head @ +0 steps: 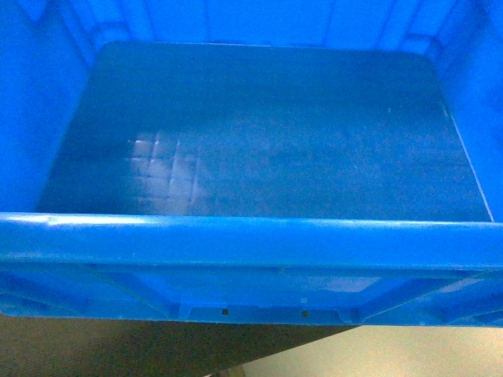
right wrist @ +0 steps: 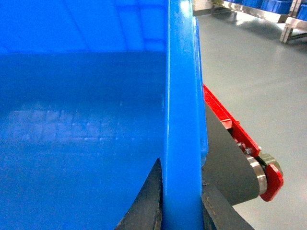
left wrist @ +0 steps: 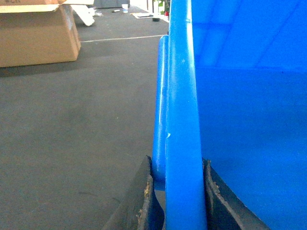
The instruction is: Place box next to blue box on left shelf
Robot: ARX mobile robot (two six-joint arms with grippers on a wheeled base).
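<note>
while clamped on opposite rims, both hands carry the load: left hand (left wrist: 181, 191) pinched shut over the left rim of the box (head: 259, 133), dark pads on either side of the thick blue lip; right hand (right wrist: 180, 196) gripping the right rim the same way. seen from the head camera, fills nearly the whole frame, near rim running straight across the bottom, ribbed outer wall with two small square holes just below it, smooth bare floor inside with nothing in it. held up off the ground by the look of it, dark floor (left wrist: 72, 134) visible under the near edge.

for the step in hand, judged as the carry toward the left shelf: best kept level, both grips equal in height so the rim does not twist out of either pinch. slow turns of the base, since a wide crate swings at its far corners. worth checking the pads sit fully over the lip, not only on its edge. a shelf with what look like blue bins in view at the far right, but not for sure the left shelf, so approach to be lined up only once that is clear.

farther out, on the left: dark matting, a cardboard carton (left wrist: 36, 36) at the far left, a white line beyond it. on the right: a red bracket with rollers (right wrist: 259, 167) just beside the crate wall, pale grey floor, then metal racking (right wrist: 268, 12) at the far right corner, holding what look like blue bins.
</note>
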